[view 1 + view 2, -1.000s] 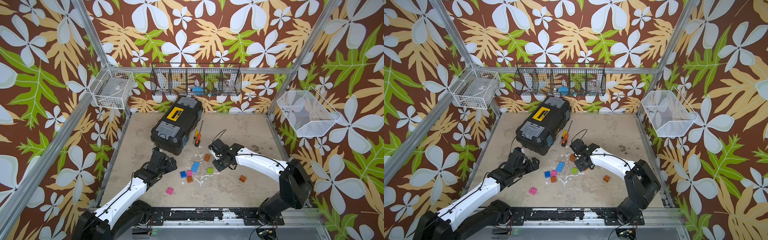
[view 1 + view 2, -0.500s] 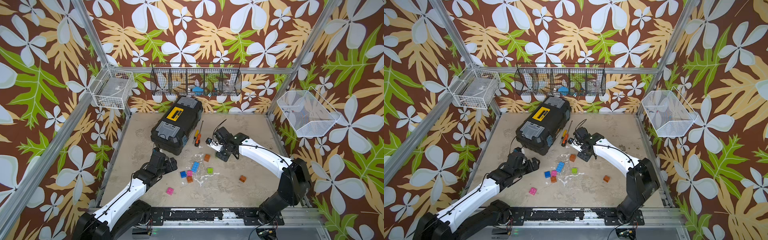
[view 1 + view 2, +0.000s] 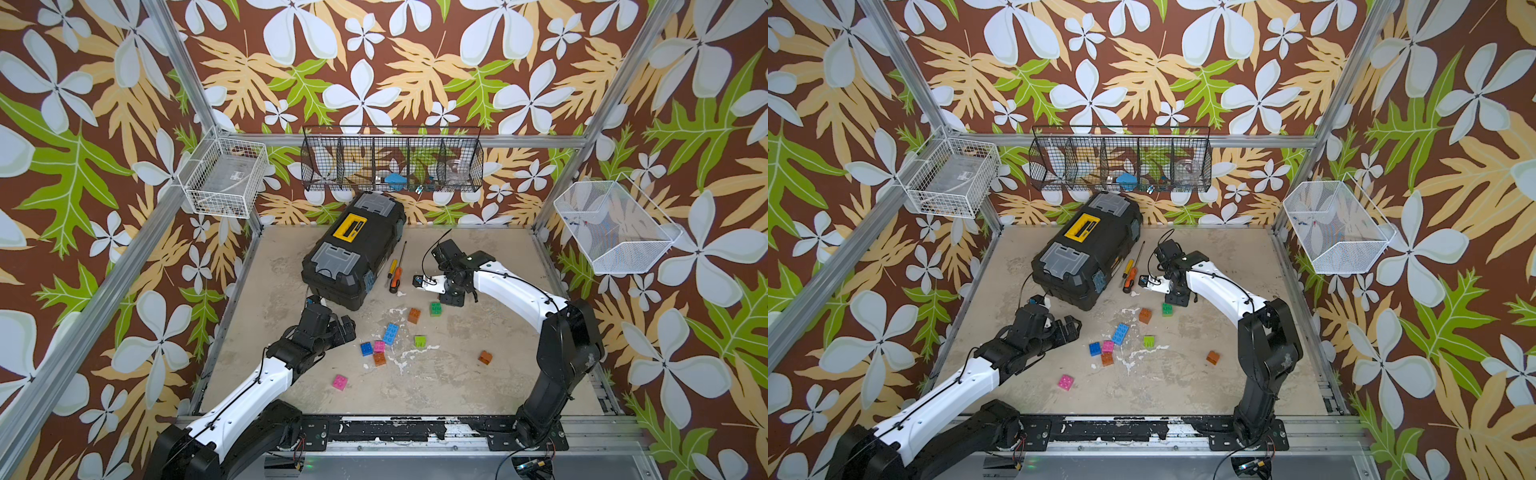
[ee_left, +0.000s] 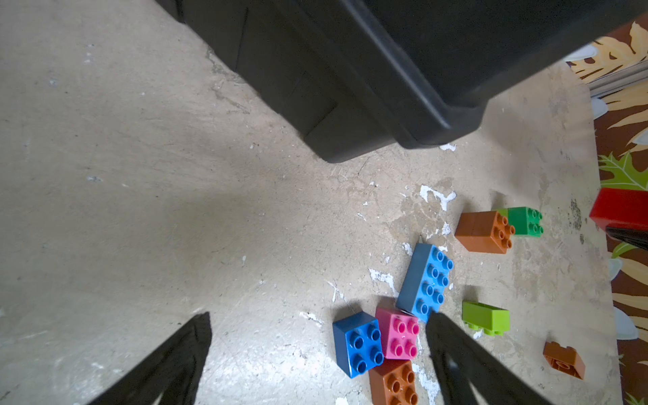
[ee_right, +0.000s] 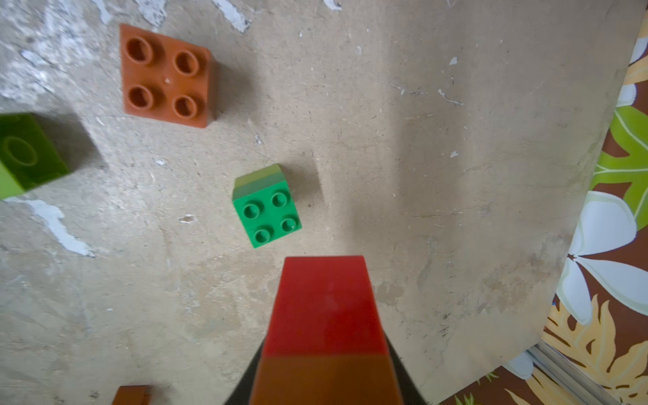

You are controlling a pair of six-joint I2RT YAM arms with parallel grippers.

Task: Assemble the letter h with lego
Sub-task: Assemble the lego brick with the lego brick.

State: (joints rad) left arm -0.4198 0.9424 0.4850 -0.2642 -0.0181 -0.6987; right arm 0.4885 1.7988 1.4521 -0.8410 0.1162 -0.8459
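Observation:
My right gripper is shut on a red brick joined to an orange one, held above a green brick. In both top views the right gripper points down and hides that stack. My left gripper is open and empty, close to a blue brick, a pink brick and an orange brick. A long light-blue brick, a lime brick and another orange brick lie loose. The letter h is out of view.
A black toolbox stands at the back left, with screwdrivers beside it. A lone pink brick and an orange brick lie nearer the front. Wire baskets hang on the walls.
My right gripper has lifted and drawn back from the brick cluster with its stack, uncovering the green brick. The left arm has not moved.

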